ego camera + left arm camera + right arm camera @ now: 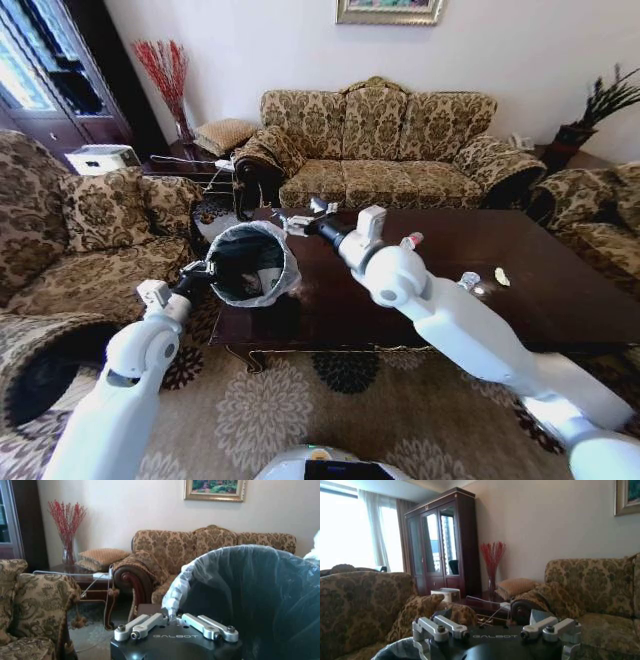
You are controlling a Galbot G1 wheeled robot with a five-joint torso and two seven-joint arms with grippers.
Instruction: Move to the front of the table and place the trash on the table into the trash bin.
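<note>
Patterned sofas (pixel 375 140) surround the table (pixel 540 290), a dark glossy surface standing on a floral carpet (pixel 270 410).

My left gripper (pixel 200 270) holds the trash bin (pixel 252 262) at the table's left end, near the corner closest to me. In the left wrist view, my fingers (pixel 145 624) are closed on the bag-lined rim of the bin, with the whitish plastic pinched between them. The bin is tilted, its opening facing up and toward me.

My right gripper (pixel 298 222) is extended over the far left part of the table, just beyond the bin. In the right wrist view, its fingers (pixel 437 627) stand apart with nothing between them, and the bin's rim lies below.

Trash on the table: a bottle with a red cap (pixel 411 241) beside my right forearm, a second clear bottle (pixel 470 283), and a small pale scrap (pixel 502 277) to its right.
</note>
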